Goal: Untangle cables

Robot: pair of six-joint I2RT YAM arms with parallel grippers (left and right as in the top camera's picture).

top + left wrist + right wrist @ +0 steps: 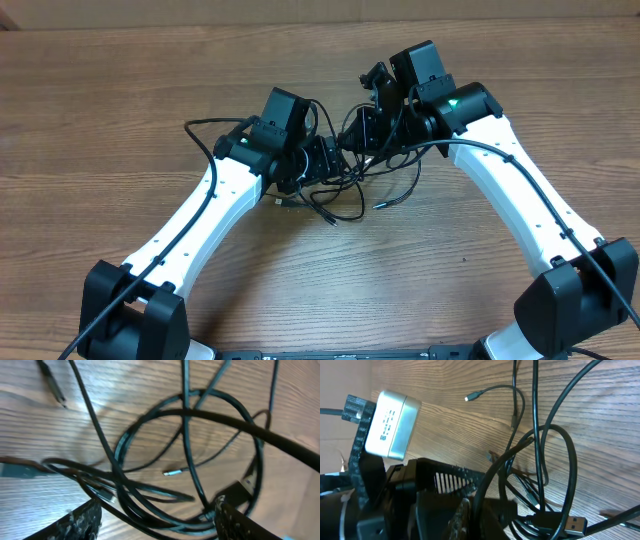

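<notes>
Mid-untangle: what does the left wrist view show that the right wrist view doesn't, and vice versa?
Only left wrist: the left gripper from within, jaws spread wide with strands crossing between them. Only right wrist: a silver box at upper left, and a USB plug at the bottom edge. Both: the black cables tangled in loops on the wooden table.

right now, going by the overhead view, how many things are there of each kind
white robot arm with black joints: 2
tangled heap of thin black cables: 1 (the separate cords cannot be counted)
brown wooden table: 1
total: 4
</notes>
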